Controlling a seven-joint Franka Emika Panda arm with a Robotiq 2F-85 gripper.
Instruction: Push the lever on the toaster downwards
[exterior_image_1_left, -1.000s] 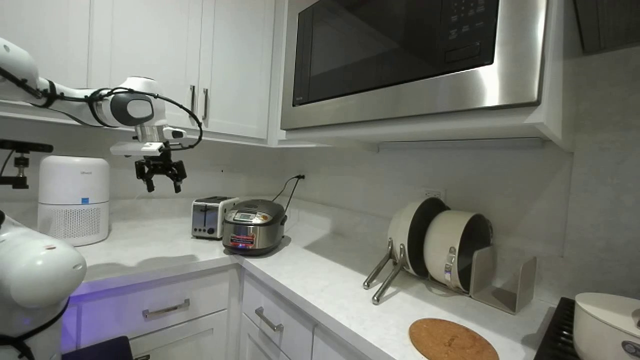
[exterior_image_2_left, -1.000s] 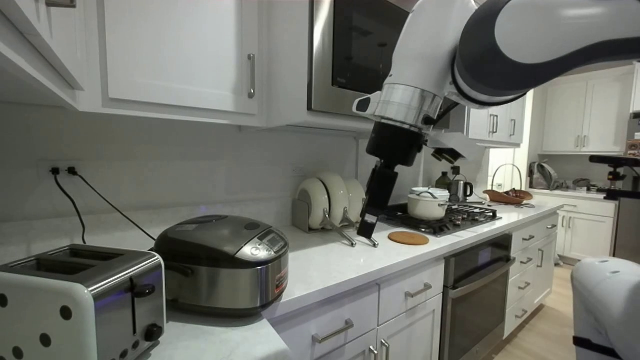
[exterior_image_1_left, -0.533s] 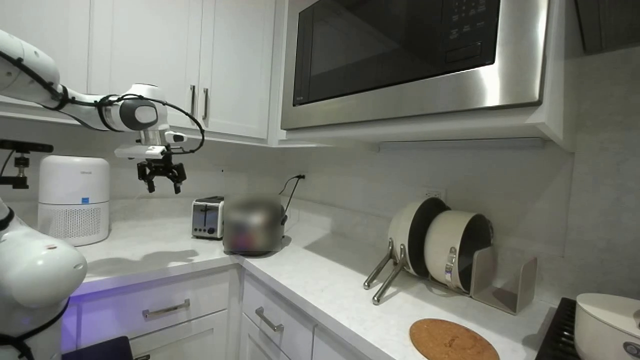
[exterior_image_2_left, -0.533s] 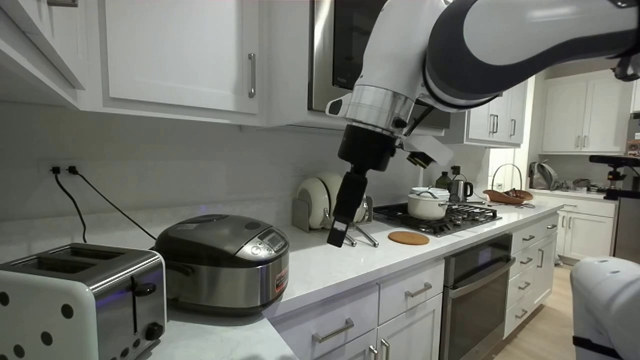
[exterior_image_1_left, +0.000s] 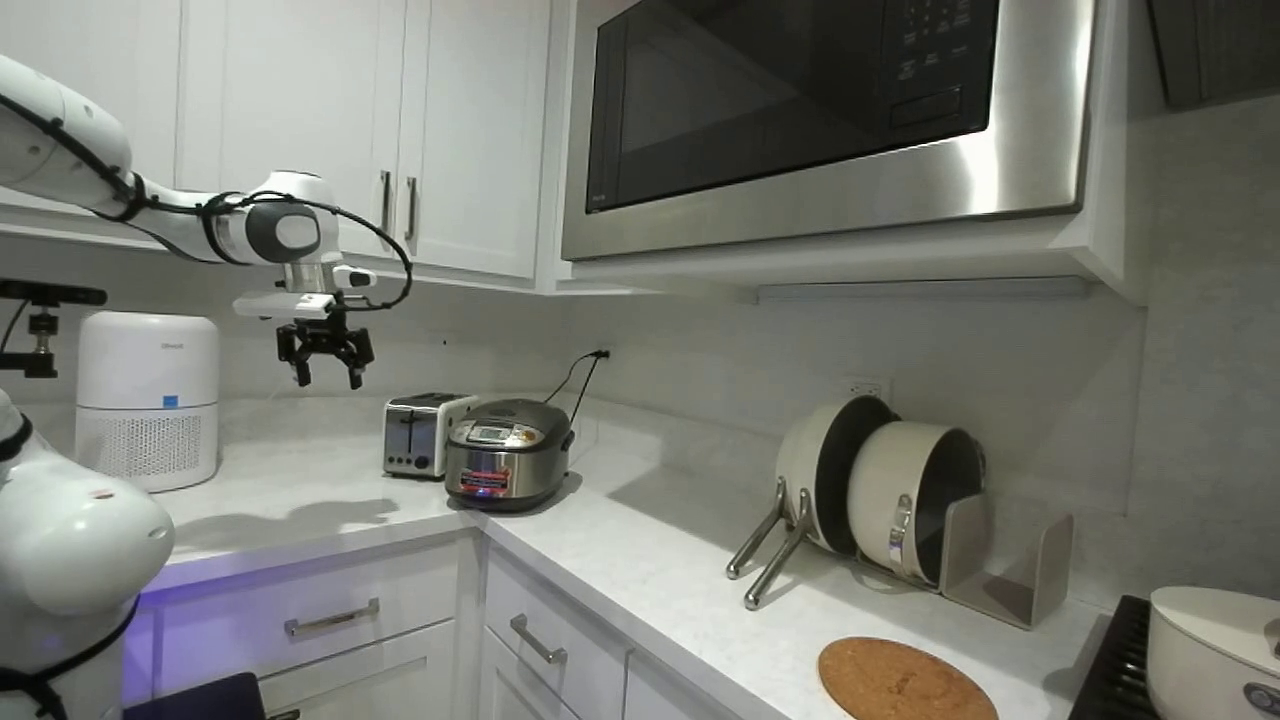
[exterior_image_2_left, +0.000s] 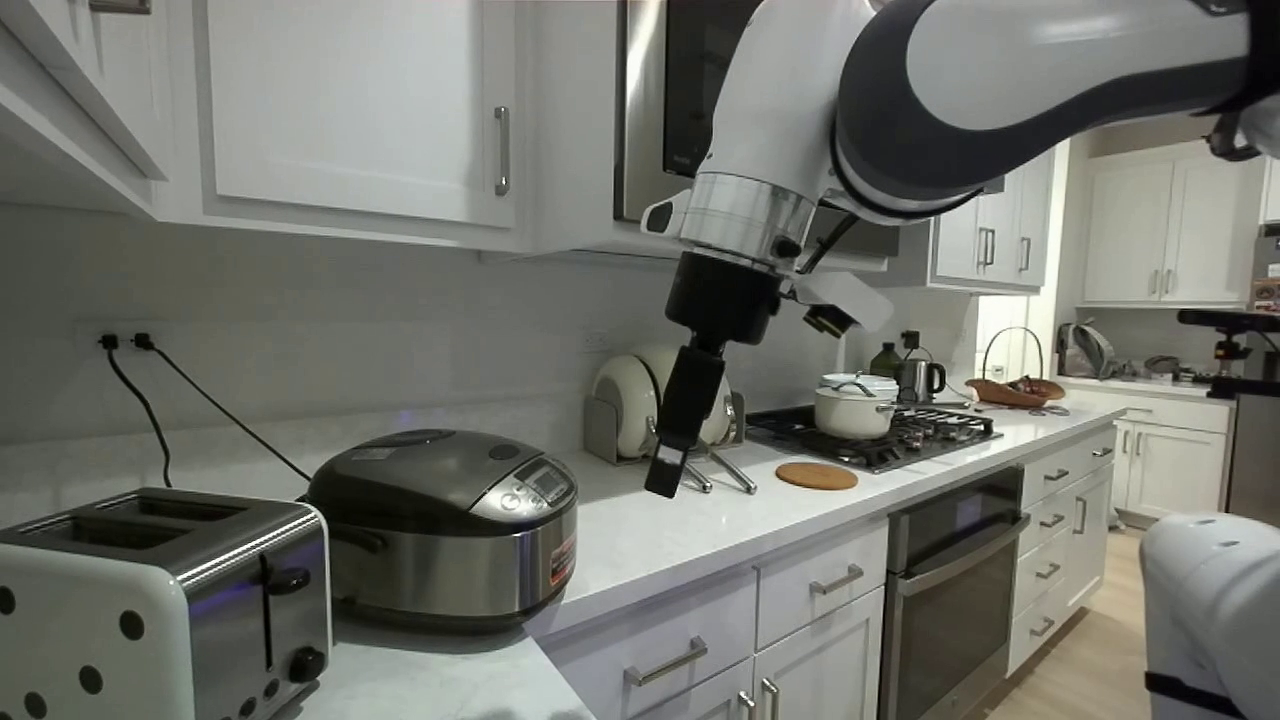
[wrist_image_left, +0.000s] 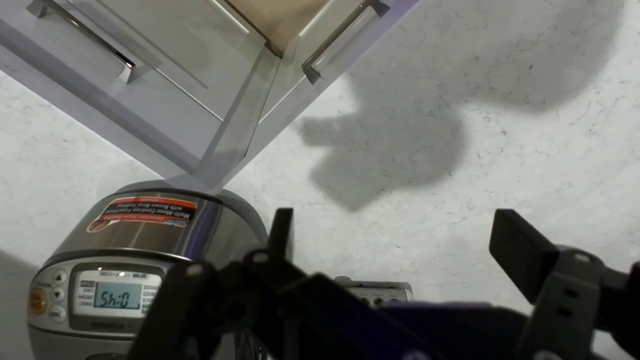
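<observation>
At the left in an exterior view, a tall white appliance (exterior_image_1_left: 147, 400) stands on the counter (exterior_image_1_left: 290, 480). To its right, your gripper (exterior_image_1_left: 329, 380) hangs above the counter, its fingers (wrist_image_left: 522, 252) spread wide. Right of the gripper and apart from it, you find the toaster (exterior_image_1_left: 410, 437), upright near the counter's far corner. Note its finish, left to right in an exterior view: a glossy white side panel (exterior_image_2_left: 70, 620) with round black spots; a grey metal top with two long dark slots (exterior_image_2_left: 172, 508); a shiny silver front face (exterior_image_2_left: 225, 645) carrying a violet streak. On that face the black lever (exterior_image_2_left: 288, 580) sits high in a narrow upright track, with a round black knob (exterior_image_2_left: 306, 664) below it. Just right of the toaster and slightly nearer is a silver-and-black cooker (exterior_image_1_left: 520, 465); farther right and nearer, two cream pans (exterior_image_1_left: 880, 490) stand on edge in a rack (exterior_image_1_left: 963, 545).
</observation>
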